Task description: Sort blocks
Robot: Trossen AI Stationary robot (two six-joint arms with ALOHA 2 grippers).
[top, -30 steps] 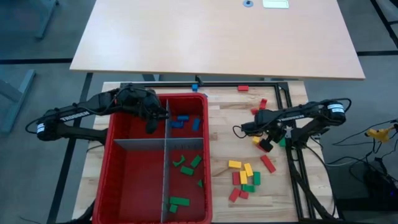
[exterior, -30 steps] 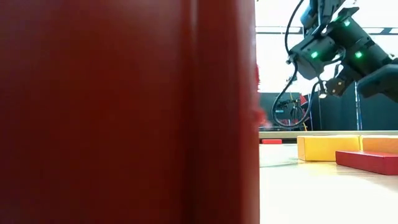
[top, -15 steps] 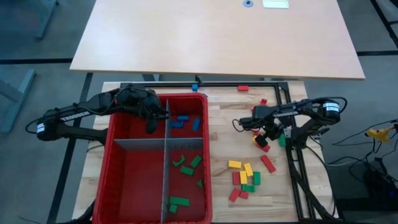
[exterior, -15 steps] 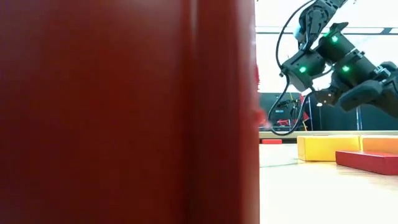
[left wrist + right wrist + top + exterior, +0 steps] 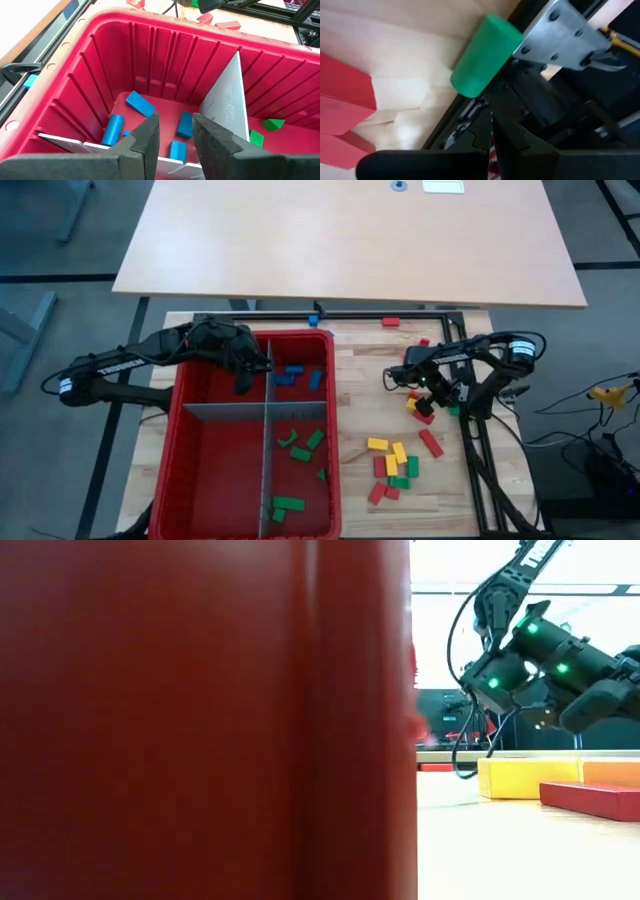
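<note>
Blocks are lying in two places for you: a loose red, yellow and green scatter on the desk right of the red bin, and sorted pieces inside it. Your left gripper is hanging over the bin's far-left compartment, fingers slightly spread and pinching nothing, with five blue blocks showing below it. Your right arm is reaching in low from the desk's right edge, its gripper hovering at the top of the scatter beside the black frame rail; you cannot tell whether its fingers are parted. A green block is sitting just ahead of it against that rail. Grey dividers are splitting the bin into four compartments, with green blocks in the right-hand one nearest you.
</note>
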